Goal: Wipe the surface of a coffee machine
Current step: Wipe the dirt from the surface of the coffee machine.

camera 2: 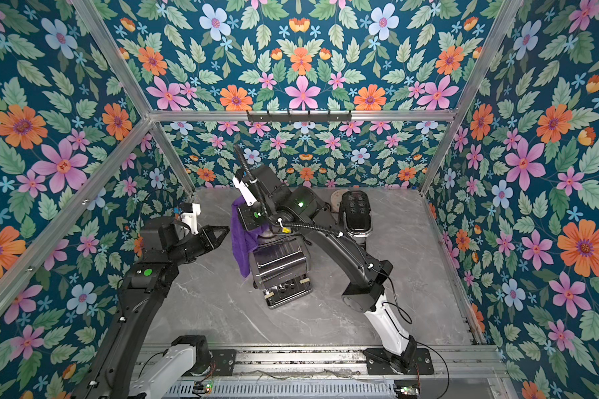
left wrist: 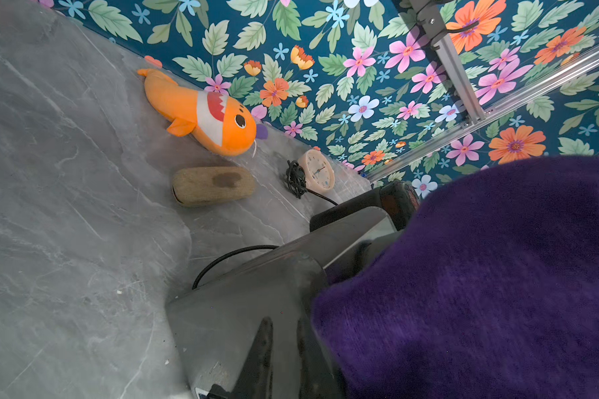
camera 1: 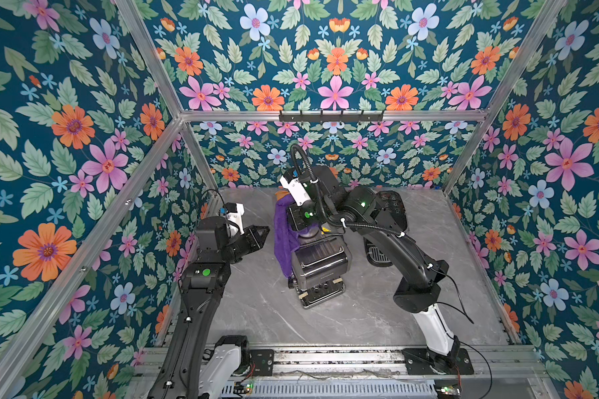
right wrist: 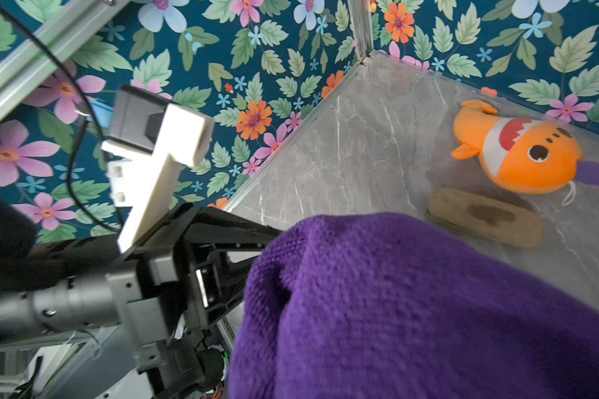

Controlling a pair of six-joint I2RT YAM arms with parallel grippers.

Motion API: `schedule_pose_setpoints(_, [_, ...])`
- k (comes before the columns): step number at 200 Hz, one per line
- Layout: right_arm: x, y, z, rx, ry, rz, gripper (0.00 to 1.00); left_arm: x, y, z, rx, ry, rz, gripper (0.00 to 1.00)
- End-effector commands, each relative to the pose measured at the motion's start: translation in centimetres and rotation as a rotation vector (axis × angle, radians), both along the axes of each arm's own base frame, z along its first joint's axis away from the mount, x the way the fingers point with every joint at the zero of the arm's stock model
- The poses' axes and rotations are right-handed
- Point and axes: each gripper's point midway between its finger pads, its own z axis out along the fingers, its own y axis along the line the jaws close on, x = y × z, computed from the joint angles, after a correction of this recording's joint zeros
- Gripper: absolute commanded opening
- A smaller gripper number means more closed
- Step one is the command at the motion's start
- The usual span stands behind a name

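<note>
The right gripper (camera 1: 292,218) has its fingers closed, and from where I stand they are buried in the bunched top of the purple cloth (camera 1: 284,241), which looks pinched between them. The fingers themselves are out of sight. The cloth spills from there down the left flank of the coffee machine (camera 1: 320,266), hanging almost to the base. In the right wrist view the purple folds fill the near part of the picture.

The left gripper (camera 1: 266,228) is pressed shut with nothing in it. Its 2 fingers meet in a point aimed at the cloth, close beside it but clear of it.

The coffee machine stands in the middle of the grey marble table (camera 1: 256,311), black and chrome, with the right arm bent over its top.

Further back, against the flowered wall, lie an orange plush fish (left wrist: 201,114), a brown oblong brush (left wrist: 213,186) just in front of it, and a small round clock (left wrist: 317,169). A black appliance with buttons (camera 2: 355,214) sits behind the machine.
</note>
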Motion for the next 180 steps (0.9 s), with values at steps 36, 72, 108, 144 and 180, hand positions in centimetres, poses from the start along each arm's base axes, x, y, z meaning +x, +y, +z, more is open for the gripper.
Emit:
schedule_pose_setpoints(36, [2.7, 0.7, -1.1, -0.02, -0.113, -0.058, 0.0, 0.1, 0.4, 0.1, 0.016, -0.008, 0.023, 0.16])
schedule_pose_setpoints(72, [3.4, -0.2, -0.5, -0.038, -0.115, -0.094, 0.0, 0.2, 0.4, -0.1, 0.018, -0.001, 0.024, 0.16])
schedule_pose_setpoints(108, [4.2, -2.0, 0.0, -0.007, -0.058, -0.143, 0.0, 0.3, 0.5, -0.1, 0.02, -0.005, 0.026, 0.16])
schedule_pose_setpoints(144, [4.4, -4.4, -0.4, -0.027, -0.004, -0.18, 0.0, 0.2, 0.5, -0.6, 0.023, 0.002, 0.024, 0.16])
schedule_pose_setpoints(180, [4.4, -6.8, -0.8, -0.025, 0.05, -0.223, 0.0, 0.3, 0.4, -0.9, 0.019, 0.008, 0.022, 0.16])
